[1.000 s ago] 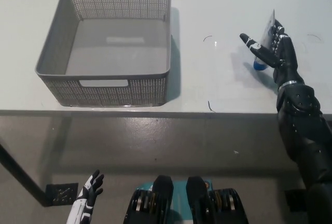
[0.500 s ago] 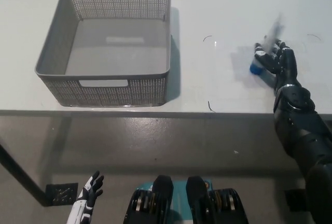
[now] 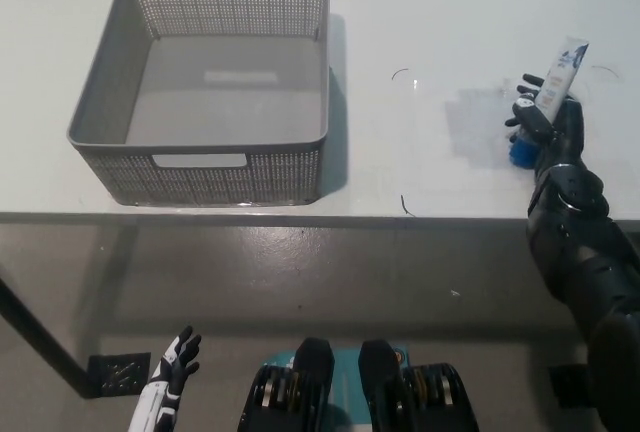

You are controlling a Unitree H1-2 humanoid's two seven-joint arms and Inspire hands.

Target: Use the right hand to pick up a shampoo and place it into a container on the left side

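The shampoo [image 3: 560, 72] is a white tube with a blue cap at its lower end. It stands tilted at the right side of the white table [image 3: 420, 12]. My black right hand [image 3: 548, 124] is shut on its lower half, fingers wrapped around it from the right. The tube's white top sticks out above the hand, and the blue cap shows just below the fingers. The grey perforated basket [image 3: 105, 87] sits at the table's left and holds nothing. My white left hand [image 3: 172, 372] rests low at the lower left, below the table, with its fingers apart.
The table's front edge [image 3: 300, 216] runs across the middle of the picture, with grey floor below it. A few thin dark marks [image 3: 402, 74] lie on the table between the basket and the shampoo.
My right hand has closed its fingers around the tube and shifted a little right and toward the table's front edge. The tube has moved with it and leans right. The left hand has not moved.
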